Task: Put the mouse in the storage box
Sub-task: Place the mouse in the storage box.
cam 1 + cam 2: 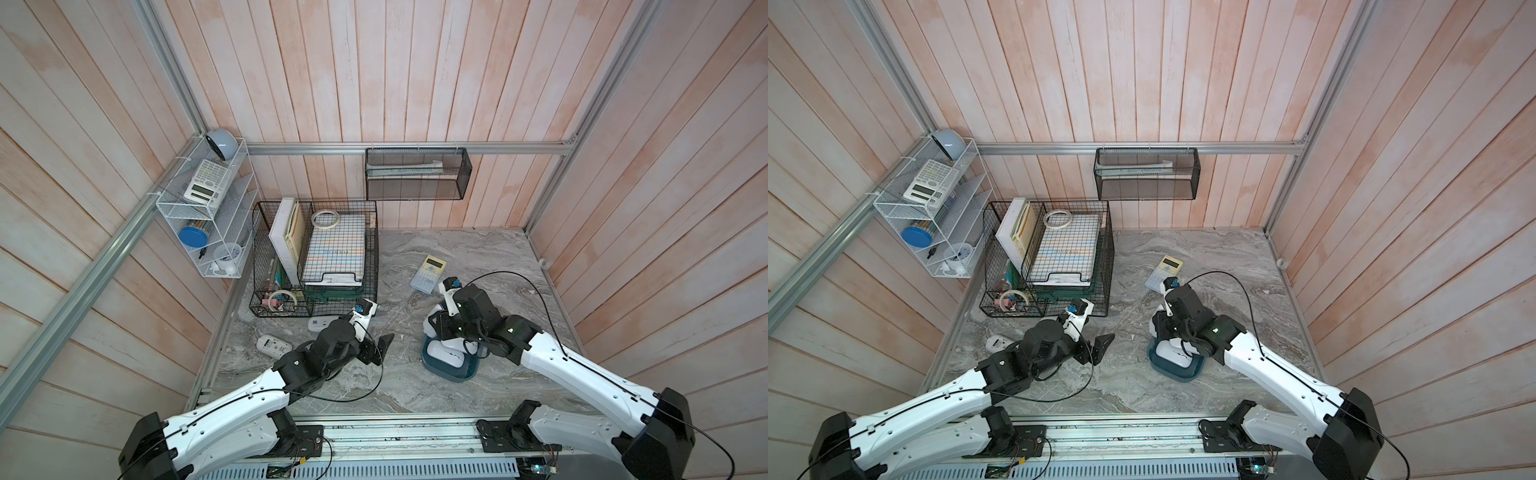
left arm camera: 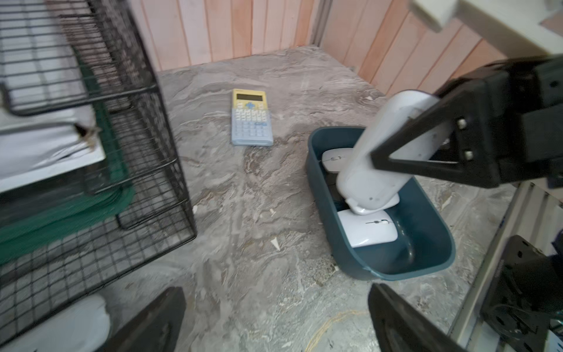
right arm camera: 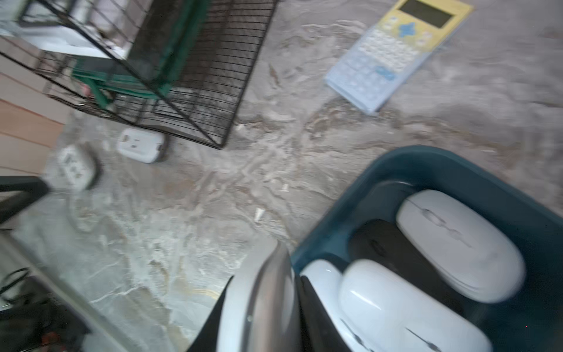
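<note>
The storage box (image 1: 451,375) (image 2: 396,269) (image 3: 426,164) is a dark teal tub standing right of the table's centre. Three white mice (image 2: 367,231) (image 3: 457,243) and a dark one lie in it. Over its left end my right gripper (image 3: 265,283) is shut on a white mouse (image 2: 387,143) (image 3: 259,317), held on edge and tilted, its lower end still above the box. To the left of the box, my left gripper (image 1: 381,349) (image 2: 274,300) hangs open and empty above bare table.
Two more white mice (image 1: 272,345) (image 1: 322,323) lie upside down at the front left, beside a black wire-grid basket (image 1: 316,257) full of papers. A yellow-and-blue calculator (image 1: 428,274) lies behind the box. A black mesh tray (image 1: 417,172) and a white rack (image 1: 208,208) hang on the walls.
</note>
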Action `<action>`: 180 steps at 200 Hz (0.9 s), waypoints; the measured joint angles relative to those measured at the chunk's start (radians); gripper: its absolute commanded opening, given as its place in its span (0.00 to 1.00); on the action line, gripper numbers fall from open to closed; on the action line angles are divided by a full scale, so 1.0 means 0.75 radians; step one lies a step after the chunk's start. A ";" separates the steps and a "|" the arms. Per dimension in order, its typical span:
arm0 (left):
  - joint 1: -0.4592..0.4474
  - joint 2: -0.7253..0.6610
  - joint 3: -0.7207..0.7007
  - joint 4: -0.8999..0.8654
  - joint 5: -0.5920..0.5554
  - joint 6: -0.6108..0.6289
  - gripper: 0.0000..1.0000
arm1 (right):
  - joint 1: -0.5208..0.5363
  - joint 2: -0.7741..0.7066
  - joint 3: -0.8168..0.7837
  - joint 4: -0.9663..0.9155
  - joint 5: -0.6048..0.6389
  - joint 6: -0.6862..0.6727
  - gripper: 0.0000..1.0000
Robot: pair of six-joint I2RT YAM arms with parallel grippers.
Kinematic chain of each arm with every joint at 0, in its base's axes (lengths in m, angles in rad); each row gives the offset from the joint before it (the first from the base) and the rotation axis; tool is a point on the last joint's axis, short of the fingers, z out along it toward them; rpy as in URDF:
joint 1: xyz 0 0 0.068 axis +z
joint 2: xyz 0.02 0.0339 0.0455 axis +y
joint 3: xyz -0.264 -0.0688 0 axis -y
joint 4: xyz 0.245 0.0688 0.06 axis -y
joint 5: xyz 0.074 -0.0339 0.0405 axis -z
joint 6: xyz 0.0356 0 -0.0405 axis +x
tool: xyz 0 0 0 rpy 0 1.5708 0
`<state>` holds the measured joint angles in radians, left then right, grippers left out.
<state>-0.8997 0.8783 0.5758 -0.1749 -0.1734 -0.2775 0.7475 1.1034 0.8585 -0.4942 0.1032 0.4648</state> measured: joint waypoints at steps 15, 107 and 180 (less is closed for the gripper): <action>0.000 -0.116 -0.042 -0.064 -0.063 -0.064 1.00 | -0.006 -0.017 -0.002 -0.074 0.138 -0.041 0.22; 0.000 -0.310 -0.114 -0.252 -0.336 -0.209 1.00 | -0.093 0.267 0.014 -0.197 0.595 -0.127 0.24; 0.099 -0.156 -0.114 -0.387 -0.454 -0.383 1.00 | -0.094 0.565 0.225 -0.357 0.753 -0.117 0.34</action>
<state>-0.8257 0.7616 0.4900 -0.4652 -0.5137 -0.5648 0.6773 1.5272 1.0275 -0.7620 0.6678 0.3767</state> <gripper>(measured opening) 0.998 0.323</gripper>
